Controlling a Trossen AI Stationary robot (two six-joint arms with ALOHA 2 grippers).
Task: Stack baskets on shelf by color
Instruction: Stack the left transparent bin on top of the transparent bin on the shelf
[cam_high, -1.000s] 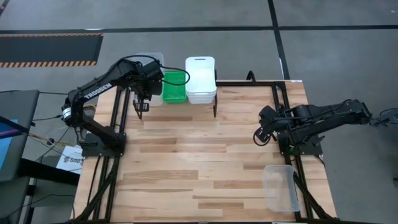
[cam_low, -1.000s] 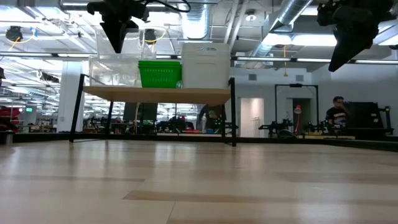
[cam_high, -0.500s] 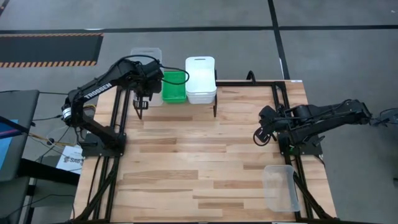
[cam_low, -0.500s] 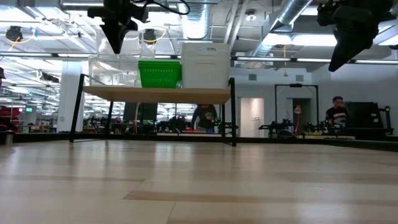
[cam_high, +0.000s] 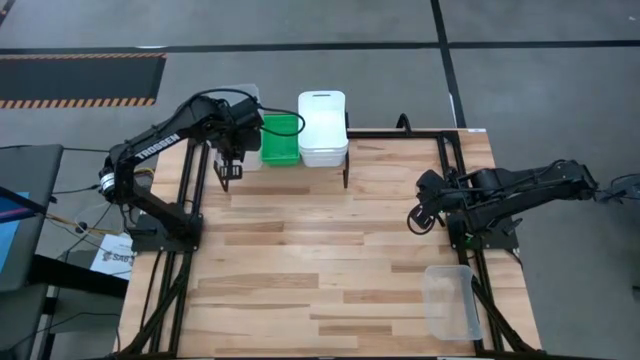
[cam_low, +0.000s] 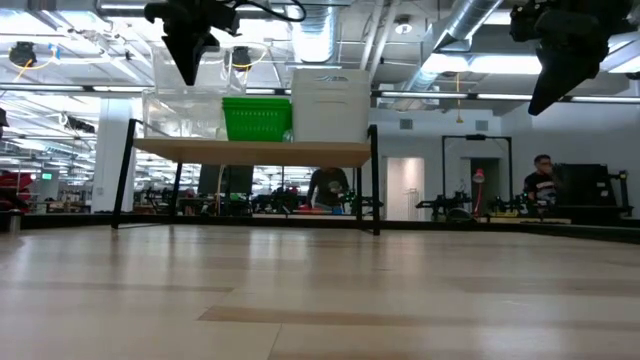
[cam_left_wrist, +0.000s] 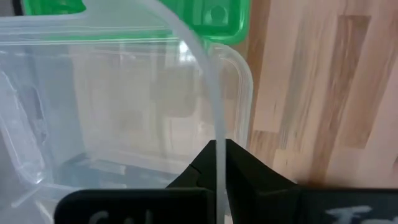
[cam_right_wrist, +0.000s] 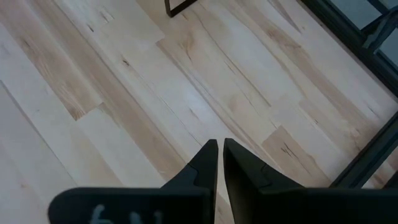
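Two arms raised; left end effector pinching clear basket rim; right end effector slightly open, empty.

Clear translucent plastic basket on the shelf, table's 11 o'clock: largely covered by the left arm from above. Stack counts per colour cannot be told. Distant person beyond the table: too small to make out.

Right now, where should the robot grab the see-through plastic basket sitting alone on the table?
Pinch the thin rim of one long wall of the clear rectangular plastic basket, with the right end effector coming straight down. It seems to lie open side up, so the rim is exposed.
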